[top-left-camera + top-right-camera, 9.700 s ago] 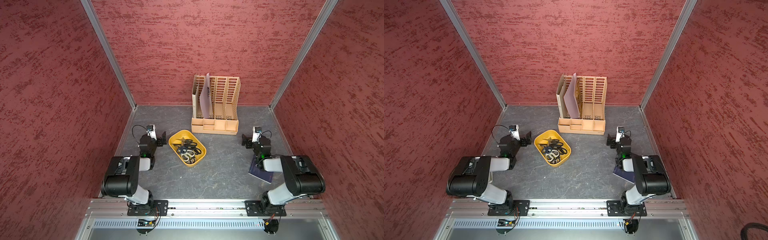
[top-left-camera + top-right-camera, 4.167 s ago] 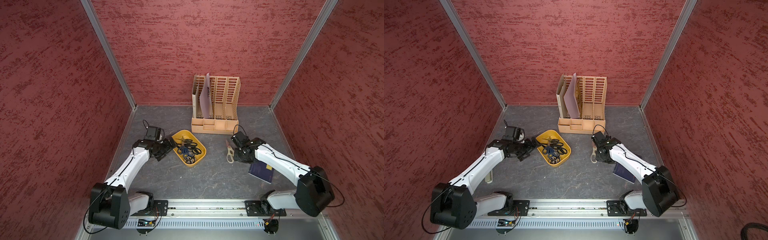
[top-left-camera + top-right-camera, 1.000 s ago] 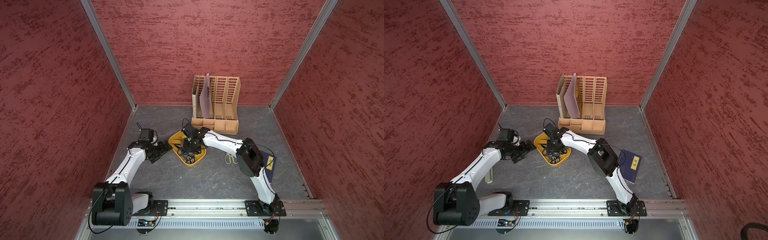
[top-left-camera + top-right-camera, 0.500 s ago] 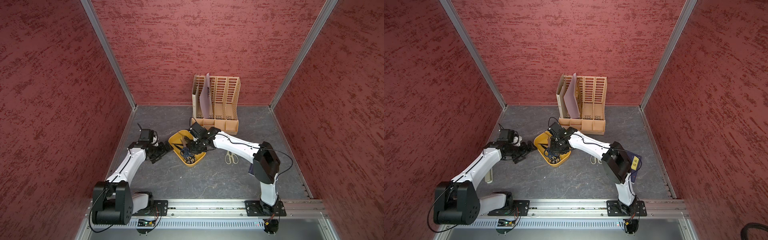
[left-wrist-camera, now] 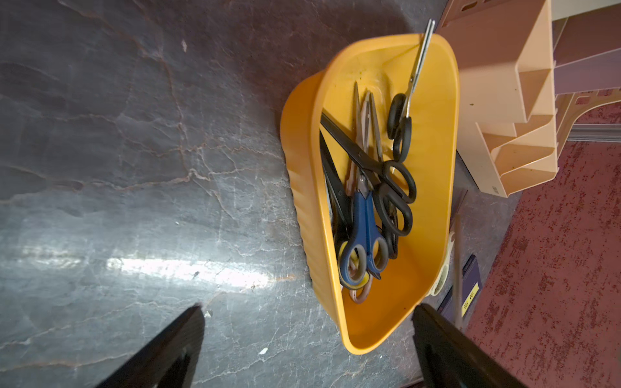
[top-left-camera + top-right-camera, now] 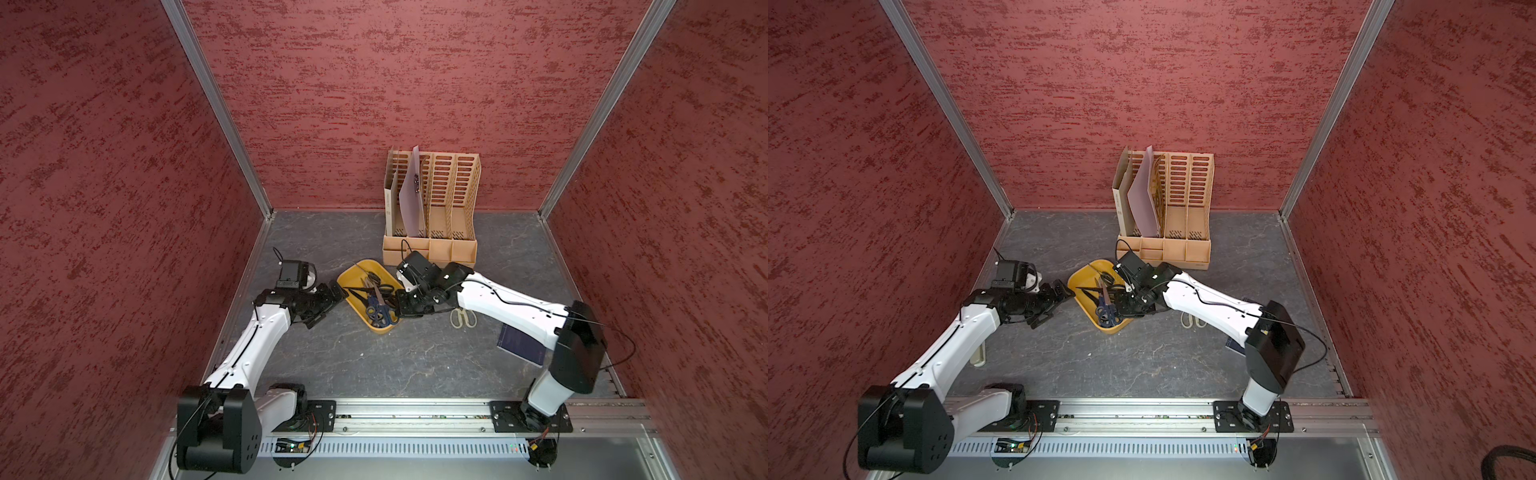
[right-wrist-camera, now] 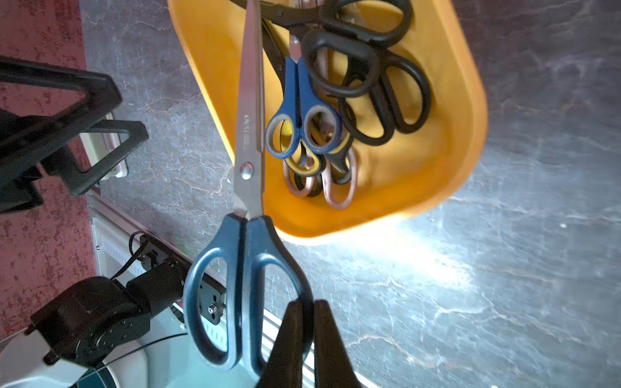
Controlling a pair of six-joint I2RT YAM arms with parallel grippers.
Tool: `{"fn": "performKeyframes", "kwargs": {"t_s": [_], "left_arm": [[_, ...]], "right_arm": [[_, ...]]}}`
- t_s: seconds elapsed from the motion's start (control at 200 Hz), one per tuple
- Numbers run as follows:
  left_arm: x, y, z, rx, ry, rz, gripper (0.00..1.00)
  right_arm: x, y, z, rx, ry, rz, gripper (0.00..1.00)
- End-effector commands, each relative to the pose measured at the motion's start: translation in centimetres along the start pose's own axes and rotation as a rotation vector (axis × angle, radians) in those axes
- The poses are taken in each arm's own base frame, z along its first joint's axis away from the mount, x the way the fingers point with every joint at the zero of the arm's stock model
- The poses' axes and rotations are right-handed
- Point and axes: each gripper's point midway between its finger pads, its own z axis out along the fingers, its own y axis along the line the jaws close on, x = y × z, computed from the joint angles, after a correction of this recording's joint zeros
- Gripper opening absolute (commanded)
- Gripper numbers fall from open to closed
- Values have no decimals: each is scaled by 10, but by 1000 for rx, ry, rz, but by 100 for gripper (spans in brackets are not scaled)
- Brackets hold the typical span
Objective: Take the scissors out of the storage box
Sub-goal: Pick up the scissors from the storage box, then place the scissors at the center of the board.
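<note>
The right gripper [image 7: 304, 309] is clamped on one handle ring of the dark blue scissors [image 7: 248, 168], whose blades reach over the storage box [image 7: 369, 218] and the other scissors [image 7: 302, 111] in it. The best move is probably to lift straight up until the tip clears the rim, then set them down on the bench [image 7: 470, 302]. The left gripper [image 6: 331, 302] gapes wide beside the box.

Your counter [image 6: 374, 365] is a dark grey slab with pale veins, walled in red on three sides. Against the back wall stands the tan slotted file organiser [image 6: 430, 249]. Just in front of its left end sits the mustard-yellow storage box [image 6: 351, 276], set at an angle. To the right of the box, the cream shears [image 6: 462, 318] lie flat with their handle loops toward you. Further right lies a dark blue notebook [image 6: 519, 345]. Near the left edge you can see a pale thing [image 6: 979, 355], mostly hidden.
</note>
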Motion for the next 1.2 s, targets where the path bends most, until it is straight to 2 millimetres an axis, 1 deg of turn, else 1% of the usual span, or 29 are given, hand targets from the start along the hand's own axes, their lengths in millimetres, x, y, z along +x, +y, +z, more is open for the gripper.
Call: {"fn": "performKeyframes", "kwargs": {"t_s": [0.0,0.045,0.06,0.075,0.1,0.19,0.341,0.471,0.581,0.741,0.967,1.082,1.197], "left_arm": [[15,0,0,-26,2,-15,100],[21,-3,1,-33,5,-9,100],[22,-4,1,-34,3,-9,100],[23,-5,1,-36,3,-5,100],[26,-6,1,-39,5,-2,100],[34,-12,2,-53,7,9,100],[47,-23,5,-70,7,54,100],[58,-30,10,-84,3,106,100],[66,-26,14,-90,8,112,100],[73,-17,11,-98,0,108,100],[80,-1,1,-106,-21,90,100],[84,5,1,-109,-19,79,100],[88,8,3,-116,-13,78,100]], "right_arm": [[20,-25,-17,69,-15,-15,0],[28,-36,-24,89,-27,-9,0],[30,-40,-23,102,-25,-5,0],[32,-41,-31,97,-42,-6,0],[37,-46,-37,102,-53,-5,0],[52,-66,-49,142,-69,0,0],[81,-106,-64,236,-72,25,0],[106,-141,-66,312,-75,74,0],[125,-164,-59,354,-61,139,0],[140,-180,-50,384,-36,205,0],[161,-200,-47,417,-9,244,0],[169,-208,-39,425,10,254,0],[174,-215,-28,444,30,260,0]]}}
